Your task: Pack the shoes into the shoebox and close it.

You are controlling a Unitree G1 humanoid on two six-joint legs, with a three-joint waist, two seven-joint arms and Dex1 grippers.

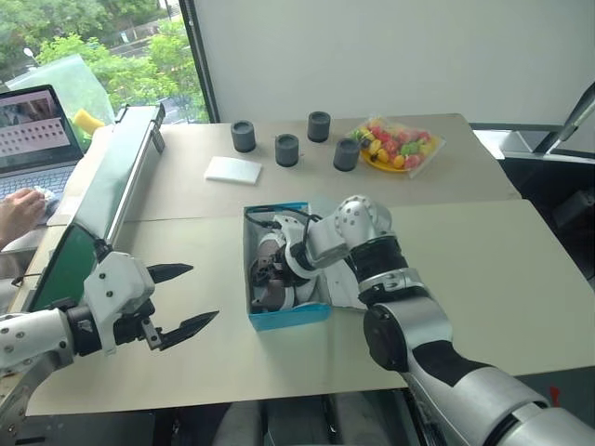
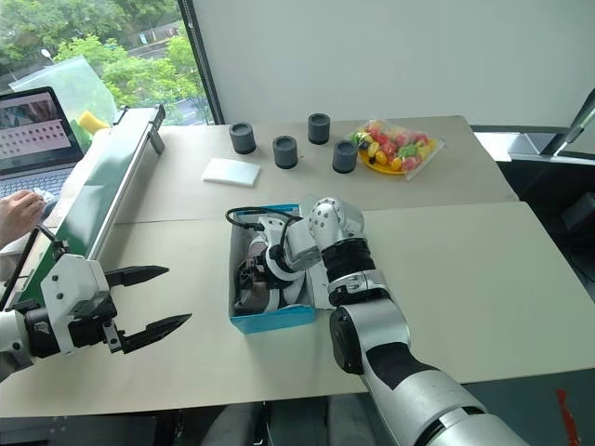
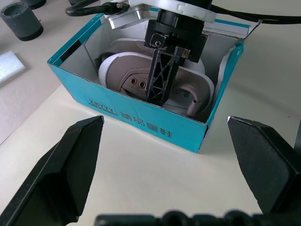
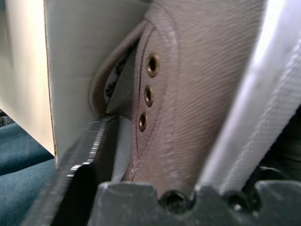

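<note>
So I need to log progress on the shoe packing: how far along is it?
Done: grey-taupe canvas shoes lie inside the bright blue cardboard shoebox.
In hand: the right gripper reaches down into the box at the shoes, fingers either side of a shoe's edge. The left gripper hovers open beside the box.
Left: withdraw that arm, then close the box, which stands open.

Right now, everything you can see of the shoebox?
The shoebox is cardboard, bright blue outside with dark lettering on its near wall, white inside. It sits open on the beige table, near the middle. Both grey shoes lie inside it, pale soles showing. The right gripper reaches down into it, one black finger against a shoe. The left gripper hovers apart, jaws open.
</note>
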